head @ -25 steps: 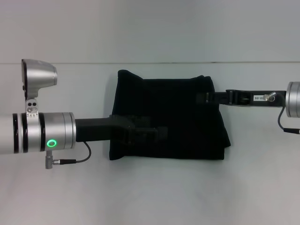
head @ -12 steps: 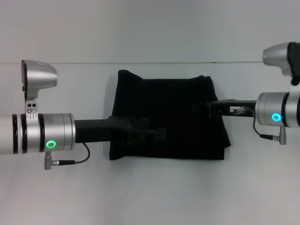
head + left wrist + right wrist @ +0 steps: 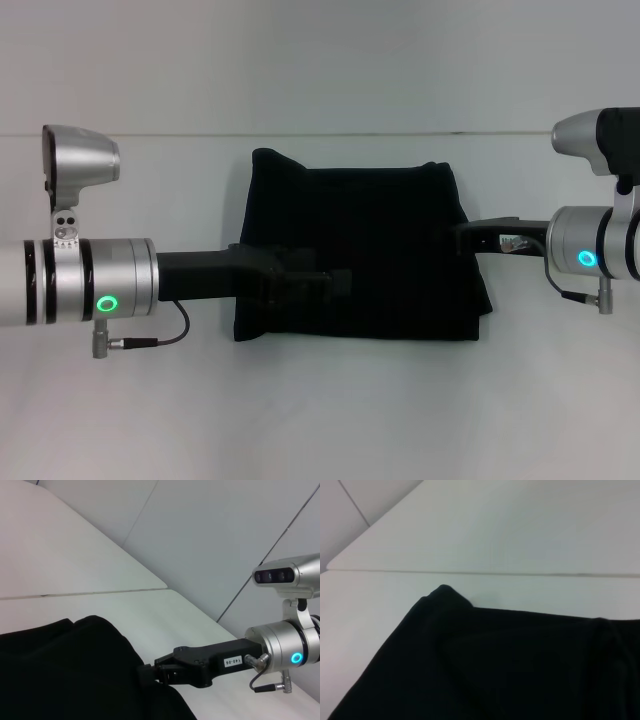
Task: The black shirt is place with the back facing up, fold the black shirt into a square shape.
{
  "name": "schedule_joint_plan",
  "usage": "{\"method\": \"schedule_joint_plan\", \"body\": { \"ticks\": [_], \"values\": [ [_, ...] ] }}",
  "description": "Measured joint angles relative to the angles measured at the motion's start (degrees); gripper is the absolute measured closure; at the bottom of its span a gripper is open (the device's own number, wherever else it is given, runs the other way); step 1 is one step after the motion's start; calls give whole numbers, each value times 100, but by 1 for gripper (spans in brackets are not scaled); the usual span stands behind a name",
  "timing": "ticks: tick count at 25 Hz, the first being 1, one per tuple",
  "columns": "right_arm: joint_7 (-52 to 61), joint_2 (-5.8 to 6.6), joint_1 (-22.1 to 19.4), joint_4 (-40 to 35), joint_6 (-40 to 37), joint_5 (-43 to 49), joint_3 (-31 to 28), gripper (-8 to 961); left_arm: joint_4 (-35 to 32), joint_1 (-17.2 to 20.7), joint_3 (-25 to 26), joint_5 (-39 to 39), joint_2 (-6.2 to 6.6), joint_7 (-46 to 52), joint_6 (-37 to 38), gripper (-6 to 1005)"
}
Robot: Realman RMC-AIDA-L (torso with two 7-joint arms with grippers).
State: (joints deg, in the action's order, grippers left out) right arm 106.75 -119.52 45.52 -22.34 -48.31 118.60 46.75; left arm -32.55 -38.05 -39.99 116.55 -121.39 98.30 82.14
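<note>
**Squaring the folded shirt**

The soft matte black shirt [image 3: 355,250] lies folded, nearly square, mid-worktop [image 3: 320,400]. Our left pincer [image 3: 335,283] rests on its left half, right pincer [image 3: 150,674] at its right edge; we cannot tell either grip. We should tidy uneven edges gently.

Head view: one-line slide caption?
Folded black shirt on white table, left gripper and right gripper at opposite sides.
</note>
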Motion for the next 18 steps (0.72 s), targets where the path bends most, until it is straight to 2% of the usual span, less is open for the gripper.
{"method": "schedule_joint_plan", "body": {
  "ticks": [5,8,12,18],
  "values": [
    [-306,-1,-47,-53,-1,-184,-106,955,3,-1,0,0,2,-2,-6,156],
    [-685,10,-159,-232,-376,-684,-147,955,3,-7,1,0,4,12,1,156],
    [-724,85,-245,-508,-805,-1154,-150,954,-5,-9,9,-16,7,19,39,156],
    [-705,135,-234,-602,-869,-1203,-174,954,-4,-4,54,-50,3,29,49,156]
  ]
}}
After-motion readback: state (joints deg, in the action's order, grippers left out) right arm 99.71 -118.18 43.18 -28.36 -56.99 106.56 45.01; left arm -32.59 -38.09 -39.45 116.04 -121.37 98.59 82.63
